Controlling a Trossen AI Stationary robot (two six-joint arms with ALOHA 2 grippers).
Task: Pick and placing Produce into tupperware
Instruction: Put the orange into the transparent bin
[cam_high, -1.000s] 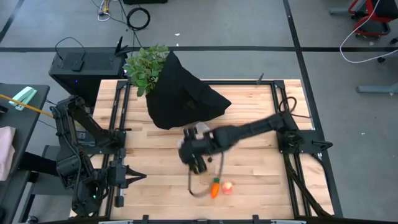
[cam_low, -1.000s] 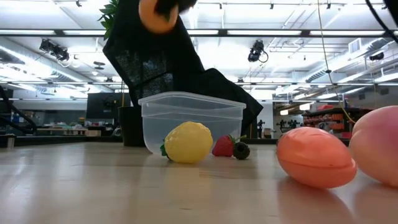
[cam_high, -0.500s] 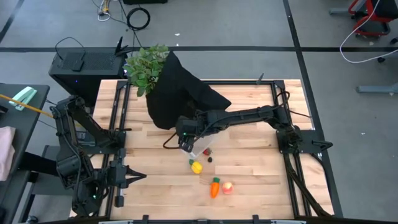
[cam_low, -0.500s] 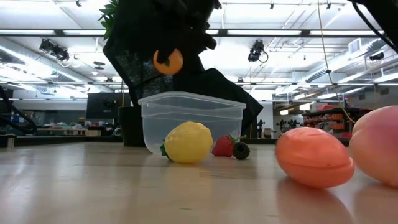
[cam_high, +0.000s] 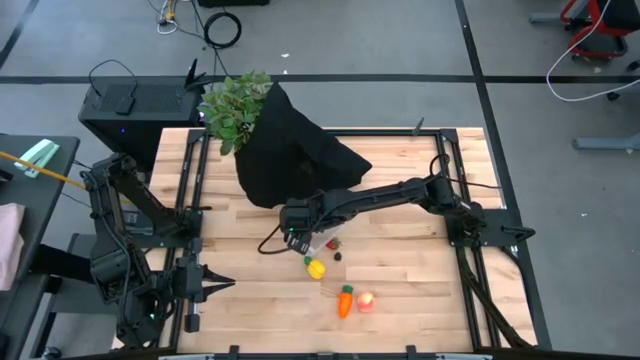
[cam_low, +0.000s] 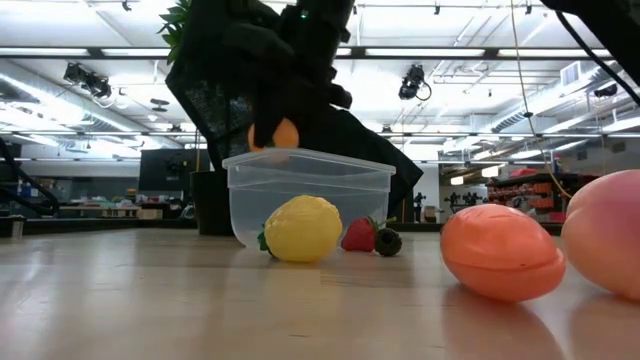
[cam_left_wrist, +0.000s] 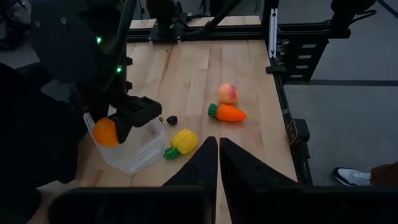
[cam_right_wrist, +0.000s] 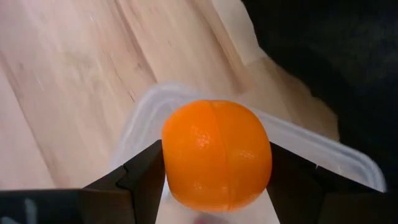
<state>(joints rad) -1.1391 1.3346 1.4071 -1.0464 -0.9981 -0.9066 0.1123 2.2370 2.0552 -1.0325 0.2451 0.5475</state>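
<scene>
Right end effector (cam_low: 285, 125), clamped on the round orange toy ball (cam_right_wrist: 216, 154), has descended to the small clear plastic tupperware's rim (cam_low: 305, 158); release looks imminent.

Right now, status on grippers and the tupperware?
Right gripper shut on round orange toy fruit, just above clear plastic tupperware. Left gripper shut, parked table's left edge. Nothing blocking.

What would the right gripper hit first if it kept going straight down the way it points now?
Probably the tupperware: the right gripper, shut on the orange ball, hangs just above its rim, pointing into it. Depth is hard to judge.
</scene>
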